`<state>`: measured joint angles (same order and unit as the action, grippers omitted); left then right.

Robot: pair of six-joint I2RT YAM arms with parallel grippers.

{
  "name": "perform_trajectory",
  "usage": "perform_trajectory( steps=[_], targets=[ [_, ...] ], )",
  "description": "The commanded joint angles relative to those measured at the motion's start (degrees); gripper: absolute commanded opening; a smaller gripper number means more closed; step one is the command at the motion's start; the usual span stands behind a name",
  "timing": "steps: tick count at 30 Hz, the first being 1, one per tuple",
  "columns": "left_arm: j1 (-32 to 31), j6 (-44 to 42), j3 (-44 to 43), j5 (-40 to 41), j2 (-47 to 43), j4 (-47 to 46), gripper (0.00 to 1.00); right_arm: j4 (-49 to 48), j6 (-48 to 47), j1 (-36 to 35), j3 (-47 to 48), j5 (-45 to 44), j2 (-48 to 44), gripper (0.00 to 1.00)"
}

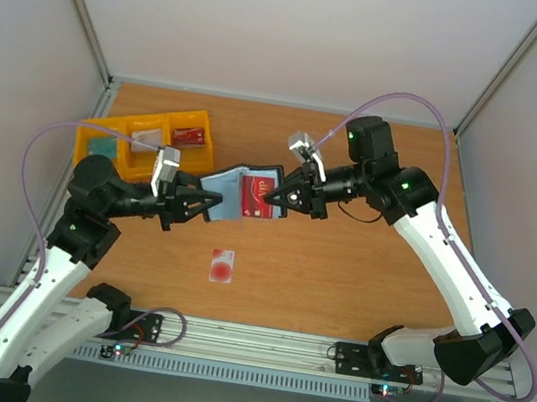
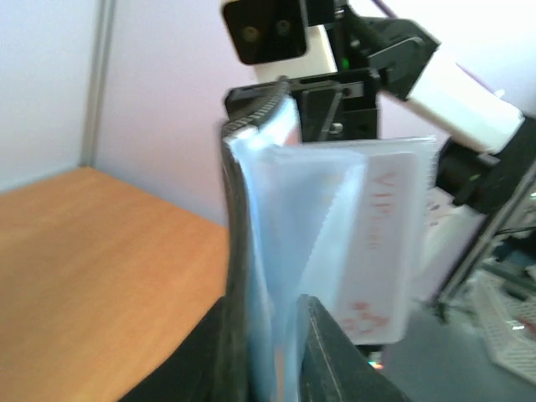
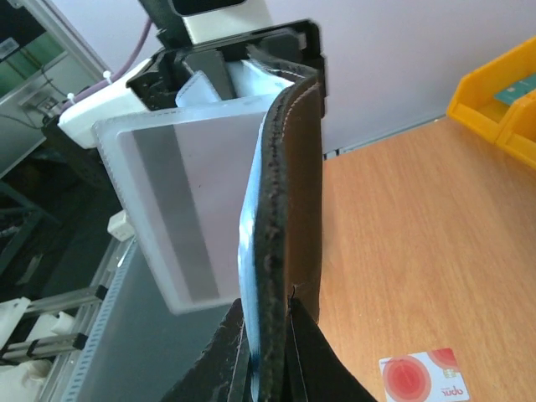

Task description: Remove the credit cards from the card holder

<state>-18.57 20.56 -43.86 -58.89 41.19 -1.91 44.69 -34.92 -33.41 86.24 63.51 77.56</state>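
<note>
The card holder [image 1: 234, 196] hangs above mid-table, pinched at one edge by the left gripper [image 1: 207, 203] and at the other by the right gripper [image 1: 276, 197]. Together they form one bar across the middle, with no gap to pass through. Under and in front of it the table [image 1: 339, 272] is bare wood but for a white card with a red circle [image 1: 222, 265] lying flat. The yellow bins [image 1: 146, 142] fill the back left, just behind the left gripper. The table's right side is crossed by the right arm.
</note>
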Motion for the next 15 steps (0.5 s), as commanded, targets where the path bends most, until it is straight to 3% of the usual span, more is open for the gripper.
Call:
perform_trajectory(
  steps=[1,3,9,13,15],
  targets=[
    [-0.7,-4.5,-1.1,6.4,0.1,1.6,0.27,0.1,-0.3,-2.1,1.6,1.0,-1.0,0.01],
    [-1.3,-4.2,-0.7,4.9,-0.3,1.6,0.38,-0.7,0.8,-2.1,1.5,-0.8,-1.3,0.01],
    [-1.9,-5.8,-0.1,2.0,-1.3,4.4,0.55,-3.5,4.0,-2.1,1.1,-4.7,-1.6,0.01],
    [-2.3,-6.1,-0.1,-0.2,-1.9,5.5,0.78,-4.9,5.9,-2.1,1.1,-7.2,-0.9,0.01],
    [-2.4,-6.5,0.0,0.4,-2.1,6.5,0.83,-5.2,6.7,-2.0,1.2,-8.1,-0.5,0.01]
  ],
)
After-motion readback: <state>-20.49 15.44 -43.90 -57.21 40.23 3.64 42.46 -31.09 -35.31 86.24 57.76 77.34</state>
